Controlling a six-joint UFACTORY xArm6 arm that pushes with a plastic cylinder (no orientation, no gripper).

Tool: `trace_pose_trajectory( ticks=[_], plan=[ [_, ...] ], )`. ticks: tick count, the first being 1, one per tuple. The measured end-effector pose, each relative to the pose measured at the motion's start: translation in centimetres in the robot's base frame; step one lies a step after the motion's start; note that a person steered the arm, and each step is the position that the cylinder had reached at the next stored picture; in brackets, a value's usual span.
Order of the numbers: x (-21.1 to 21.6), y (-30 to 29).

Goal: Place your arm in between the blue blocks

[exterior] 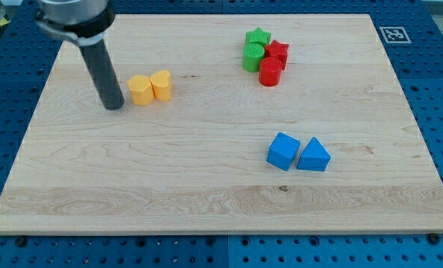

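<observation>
Blue is the colour that matters: the blue cube and the blue wedge-shaped block sit side by side on the pale wooden bench, touching or very nearly so at their near corners, with only a narrow seam between them. Taking the blue cube as landmark, my tip lies well apart from it, toward the view's left and somewhat toward the view's top, so the coming move should run toward the view's right and bottom. The pair's long axis runs roughly left to right, so the seam is best entered from the view's top or bottom, I judge. No pincer exists on this rig, only a smooth dark rod, so nothing is clenched or held. Just beside my tip, on the side facing the cube, stand two matt orange blocks, one hexagonal, one heart-like. Above the cube, toward the view's top, cluster green blocks and red blocks, stars and cylinders, smooth plastic by appearance
</observation>
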State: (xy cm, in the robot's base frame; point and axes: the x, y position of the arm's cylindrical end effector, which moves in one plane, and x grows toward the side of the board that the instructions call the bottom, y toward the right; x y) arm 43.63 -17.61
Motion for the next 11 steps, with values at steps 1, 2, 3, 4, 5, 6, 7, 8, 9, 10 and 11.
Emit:
trace_pose_trajectory(
  ticks=[1, 2, 3, 4, 5, 6, 7, 8, 9, 10, 11],
  plan=[
    [2.5, 0.2],
    [2.7, 2.6],
    [4.8, 6.1],
    [6.4, 9.8],
    [7.8, 13.4],
    [9.8, 16.8],
    [10.4, 17.4],
    [11.6, 18.8],
    [12.7, 20.4],
    [12.8, 22.9],
    [12.8, 24.7]
  ],
)
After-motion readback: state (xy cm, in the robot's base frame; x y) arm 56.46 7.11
